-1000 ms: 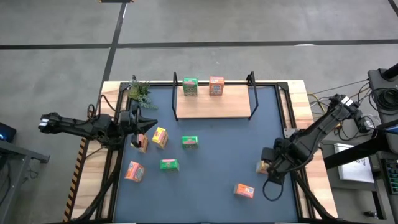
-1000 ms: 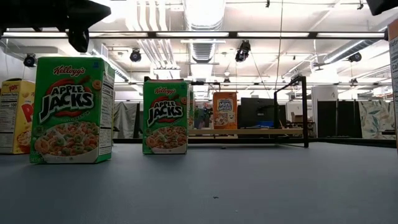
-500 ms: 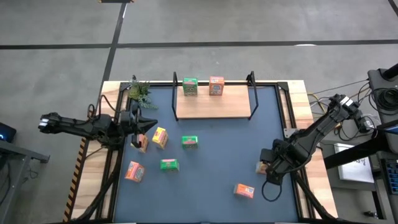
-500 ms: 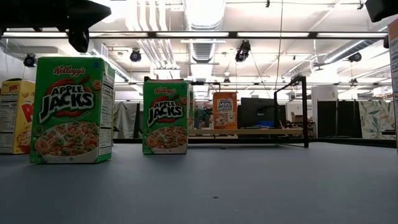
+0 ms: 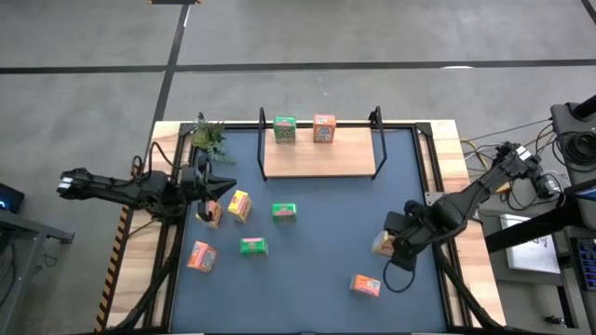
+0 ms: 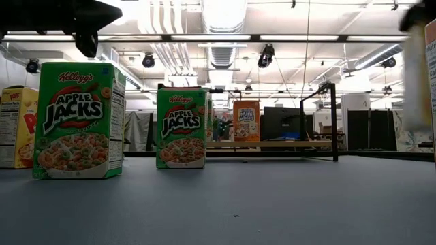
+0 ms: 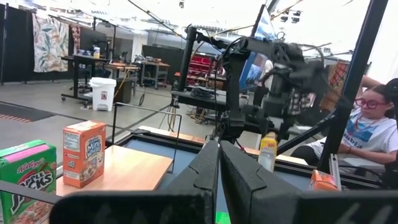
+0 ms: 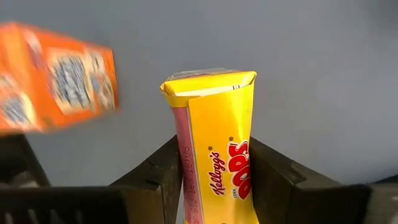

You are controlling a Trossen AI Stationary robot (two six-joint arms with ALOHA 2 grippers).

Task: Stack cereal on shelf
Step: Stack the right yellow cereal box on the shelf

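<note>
**A:** Logging the right side first. We are seeing the right gripper point(image 5: 389, 244) clamped on a yellow cereal box point(image 8: 214, 146), its two fingers point(image 8: 158, 177) pressing the box's sides. In the high view that box point(image 5: 383, 245) is sitting over the blue mat point(image 5: 326, 279), near the right edge and well apart from the shelf point(image 5: 321, 160).

**B:** Noting the left gripper point(image 5: 226, 183): its fingers are lying pressed together with nothing between them, hovering beside the plastic plant point(image 5: 209, 136) at the mat's left side.

**A:** We are counting two boxes standing on the shelf's back edge, a green box point(image 5: 284, 129) and an orange box point(image 5: 323, 128), just beside each other.

**B:** On the mat we are recording two more green boxes point(image 5: 284, 212) point(image 5: 252, 247), a yellow box point(image 5: 239, 205) near the left gripper, an orange box point(image 5: 199, 256) at lower left and another orange box point(image 5: 365, 286) close to the held one.
</note>
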